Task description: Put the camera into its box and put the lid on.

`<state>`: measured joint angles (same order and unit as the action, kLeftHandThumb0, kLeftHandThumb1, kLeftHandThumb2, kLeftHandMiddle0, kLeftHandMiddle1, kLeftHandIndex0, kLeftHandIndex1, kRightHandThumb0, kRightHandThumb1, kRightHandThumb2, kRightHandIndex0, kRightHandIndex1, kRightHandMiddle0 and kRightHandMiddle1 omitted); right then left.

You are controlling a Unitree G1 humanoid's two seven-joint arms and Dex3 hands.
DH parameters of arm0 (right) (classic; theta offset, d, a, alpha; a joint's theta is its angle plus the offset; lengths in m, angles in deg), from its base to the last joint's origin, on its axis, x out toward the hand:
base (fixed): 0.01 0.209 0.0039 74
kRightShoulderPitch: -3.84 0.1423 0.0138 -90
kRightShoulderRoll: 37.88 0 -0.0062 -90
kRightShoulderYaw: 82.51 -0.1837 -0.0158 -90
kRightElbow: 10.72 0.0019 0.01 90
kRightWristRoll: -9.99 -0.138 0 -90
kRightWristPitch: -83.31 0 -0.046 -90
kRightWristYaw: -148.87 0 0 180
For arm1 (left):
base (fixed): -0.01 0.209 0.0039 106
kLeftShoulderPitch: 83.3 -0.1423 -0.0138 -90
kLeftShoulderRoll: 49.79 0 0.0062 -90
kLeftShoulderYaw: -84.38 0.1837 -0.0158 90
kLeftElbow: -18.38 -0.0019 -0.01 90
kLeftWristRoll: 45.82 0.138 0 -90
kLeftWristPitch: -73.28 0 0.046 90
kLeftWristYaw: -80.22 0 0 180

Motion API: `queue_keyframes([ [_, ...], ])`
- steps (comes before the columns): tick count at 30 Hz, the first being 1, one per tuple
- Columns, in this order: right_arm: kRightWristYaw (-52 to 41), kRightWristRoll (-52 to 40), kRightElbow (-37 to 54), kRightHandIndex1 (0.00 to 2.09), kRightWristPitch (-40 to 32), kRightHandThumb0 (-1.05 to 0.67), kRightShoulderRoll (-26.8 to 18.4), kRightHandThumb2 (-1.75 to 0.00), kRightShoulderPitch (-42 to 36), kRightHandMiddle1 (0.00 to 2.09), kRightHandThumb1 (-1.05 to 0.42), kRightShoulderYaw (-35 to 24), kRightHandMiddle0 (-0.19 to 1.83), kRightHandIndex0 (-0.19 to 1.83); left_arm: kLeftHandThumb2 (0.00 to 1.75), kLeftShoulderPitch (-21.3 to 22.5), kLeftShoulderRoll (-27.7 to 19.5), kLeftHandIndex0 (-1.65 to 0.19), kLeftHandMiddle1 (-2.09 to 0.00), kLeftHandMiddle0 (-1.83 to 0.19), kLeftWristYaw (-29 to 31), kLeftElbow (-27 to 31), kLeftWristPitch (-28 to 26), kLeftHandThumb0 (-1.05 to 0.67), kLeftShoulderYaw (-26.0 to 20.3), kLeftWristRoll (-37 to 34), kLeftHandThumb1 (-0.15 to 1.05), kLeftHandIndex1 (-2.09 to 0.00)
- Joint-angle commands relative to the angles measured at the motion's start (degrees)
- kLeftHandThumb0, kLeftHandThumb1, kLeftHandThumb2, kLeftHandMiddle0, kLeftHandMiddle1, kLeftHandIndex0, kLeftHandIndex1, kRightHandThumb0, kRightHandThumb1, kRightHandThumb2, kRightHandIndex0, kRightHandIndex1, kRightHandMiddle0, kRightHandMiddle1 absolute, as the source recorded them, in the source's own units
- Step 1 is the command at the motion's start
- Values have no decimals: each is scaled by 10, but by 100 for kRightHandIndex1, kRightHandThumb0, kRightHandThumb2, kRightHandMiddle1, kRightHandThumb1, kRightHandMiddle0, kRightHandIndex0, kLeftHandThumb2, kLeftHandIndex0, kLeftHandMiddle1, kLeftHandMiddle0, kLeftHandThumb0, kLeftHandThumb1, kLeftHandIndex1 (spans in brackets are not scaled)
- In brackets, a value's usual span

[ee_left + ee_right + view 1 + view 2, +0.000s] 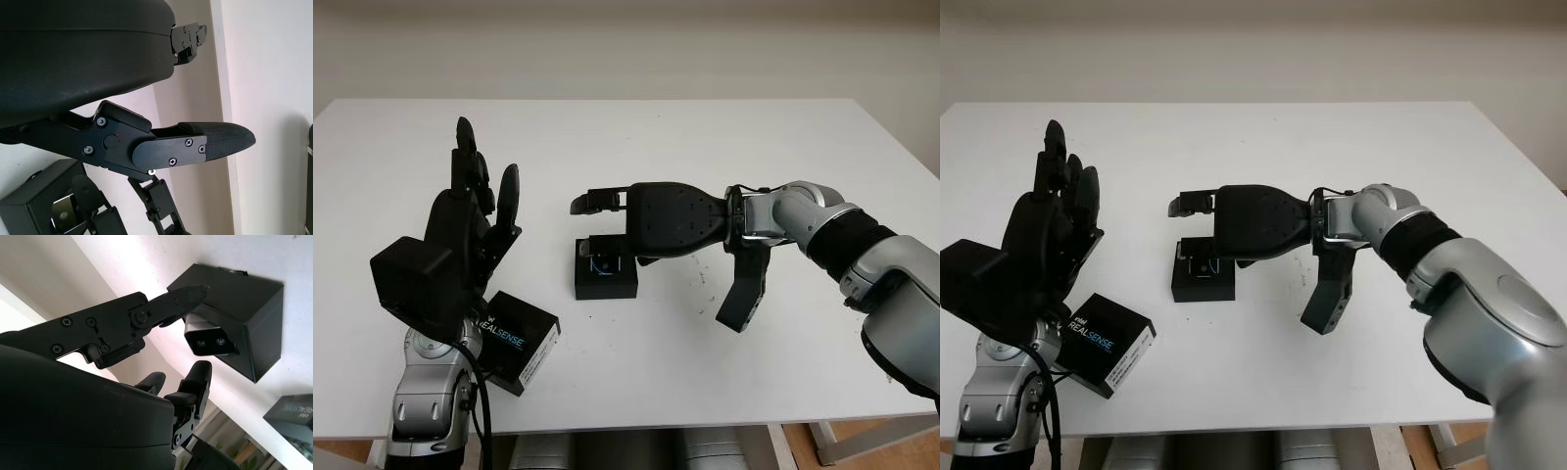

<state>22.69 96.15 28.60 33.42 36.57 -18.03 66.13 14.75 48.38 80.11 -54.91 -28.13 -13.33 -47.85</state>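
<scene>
A small black box stands open on the white table, left of centre. The silver camera sits inside it, lenses showing. My right hand reaches in from the right and hovers open just over the box, two fingers stretched above it and the thumb reaching under the palm to the box. The black lid, printed REALSENSE, lies flat near the front left. My left hand is raised open above the lid, holding nothing.
The table's front edge runs just beyond the lid. Bare white surface stretches behind and to the right of the box. A wall rises behind the table's far edge.
</scene>
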Motion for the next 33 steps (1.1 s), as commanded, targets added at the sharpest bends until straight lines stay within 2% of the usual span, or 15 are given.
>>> queue_keyframes([
  [1, 11, 1, -10, 60, -8, -56, 6, -6, 16, 68, -91, 7, 24, 19, 53, 0, 0, 19, 0, 19, 1, 7, 7, -81, 2, 2, 105, 0],
  [10, 39, 0, -42, 61, -20, -52, 17, -5, 35, 69, -91, 18, 28, 19, 53, 1, 2, 19, 0, 19, 0, 1, 17, -81, 3, 4, 105, 0],
  [17, 44, 20, -36, 59, -33, -55, 8, -5, 68, 67, -91, 29, 28, 20, 53, 4, 4, 19, 0, 19, 0, 1, 13, -81, 4, 2, 105, 0],
  [23, 33, 9, -42, 51, -1, -53, 6, -5, 89, 65, -91, 28, 32, 22, 53, 5, 2, 19, 0, 19, -2, 3, 10, -82, 4, 6, 105, 0],
  [33, 56, 20, -42, 54, -19, -58, 14, -6, 83, 67, -93, 45, 36, 22, 52, 7, 7, 19, 0, 19, -5, 9, 0, -83, 3, 3, 105, 0],
])
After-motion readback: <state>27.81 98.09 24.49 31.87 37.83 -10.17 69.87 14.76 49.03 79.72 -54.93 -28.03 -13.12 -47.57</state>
